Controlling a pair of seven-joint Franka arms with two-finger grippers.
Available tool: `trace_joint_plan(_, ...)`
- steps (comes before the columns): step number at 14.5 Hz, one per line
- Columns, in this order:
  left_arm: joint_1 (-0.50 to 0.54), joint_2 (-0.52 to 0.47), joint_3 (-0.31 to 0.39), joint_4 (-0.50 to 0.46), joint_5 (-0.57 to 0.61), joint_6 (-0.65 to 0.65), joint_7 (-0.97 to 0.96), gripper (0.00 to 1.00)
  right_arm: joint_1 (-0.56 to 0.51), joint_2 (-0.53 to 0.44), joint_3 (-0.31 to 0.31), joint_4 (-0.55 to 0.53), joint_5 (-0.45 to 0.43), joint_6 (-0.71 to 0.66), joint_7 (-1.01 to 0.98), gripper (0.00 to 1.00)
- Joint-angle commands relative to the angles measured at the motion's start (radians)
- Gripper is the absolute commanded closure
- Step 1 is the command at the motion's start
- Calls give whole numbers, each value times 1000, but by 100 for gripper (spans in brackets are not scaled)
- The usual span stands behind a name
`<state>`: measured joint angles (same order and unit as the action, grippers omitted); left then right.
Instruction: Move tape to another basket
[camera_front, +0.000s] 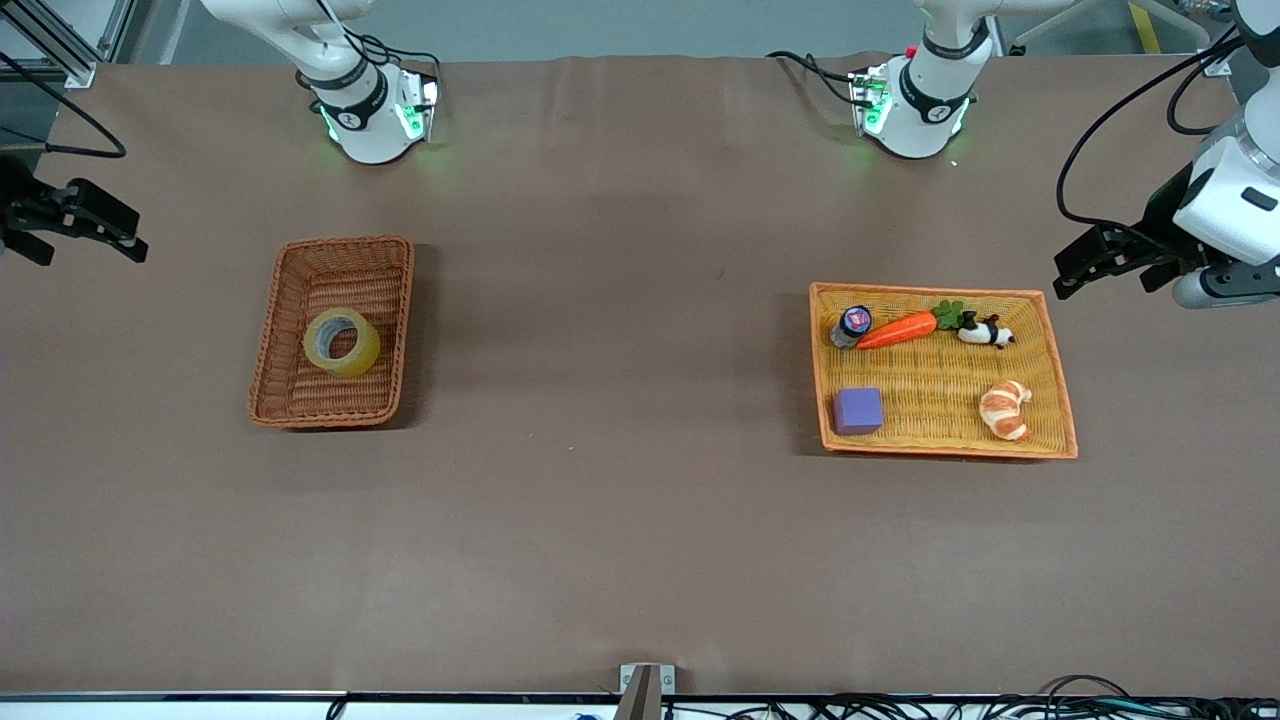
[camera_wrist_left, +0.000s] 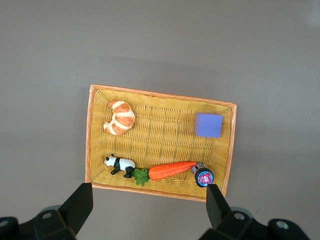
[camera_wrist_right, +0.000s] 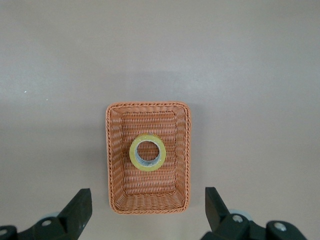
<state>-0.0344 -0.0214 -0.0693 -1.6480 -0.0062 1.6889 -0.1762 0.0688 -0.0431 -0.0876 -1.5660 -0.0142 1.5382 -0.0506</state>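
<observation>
Front camera looking down across the table (camera_front: 620, 520). Wrist cameras looking straight down, high: right over basket (camera_wrist_right: 148, 200), left over tray (camera_wrist_left: 160, 107); both shared with front.

From the right wrist camera we look straight down on the basket (camera_wrist_right: 148, 205) — a rectangular wicker container of reddish-brown weave, sitting on the plain brown table (camera_wrist_right: 250, 75). Inside it we see the tape (camera_wrist_right: 147, 152), a yellowish ring lying flat near the middle of the basket floor, its grey core showing around the open centre and clear of all four walls. The right gripper (camera_wrist_right: 147, 217) hangs high above the table, off to the side of the basket — its jaws spread wide, with two dark fingertips (camera_wrist_right: 80, 207) in view and nothing between them.
</observation>
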Motion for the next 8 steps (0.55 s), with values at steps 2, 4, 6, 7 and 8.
trace_joint_plan(2, 2, 6, 0, 20, -17, -9, 9, 0, -20, -11, 23, -23, 10, 16, 12, 0)
trace_joint_plan(4, 1, 8, 0, 19, -18, -5, 9, 0, -20, -11, 23, -25, 11, 23, 12, 0)
trace_joint_plan(6, -1, 9, 0, 19, -18, -5, 9, 0, -20, -9, 22, -25, 11, 31, 12, 0)
trace_joint_plan(7, -1, 9, 0, 19, -18, -3, 9, 0, -20, -9, 20, -26, 11, 31, 12, 0)
trace_joint_plan(8, -1, 9, -1, 19, -18, -3, 9, 0, -20, -8, 19, -25, 11, 31, 12, 0)
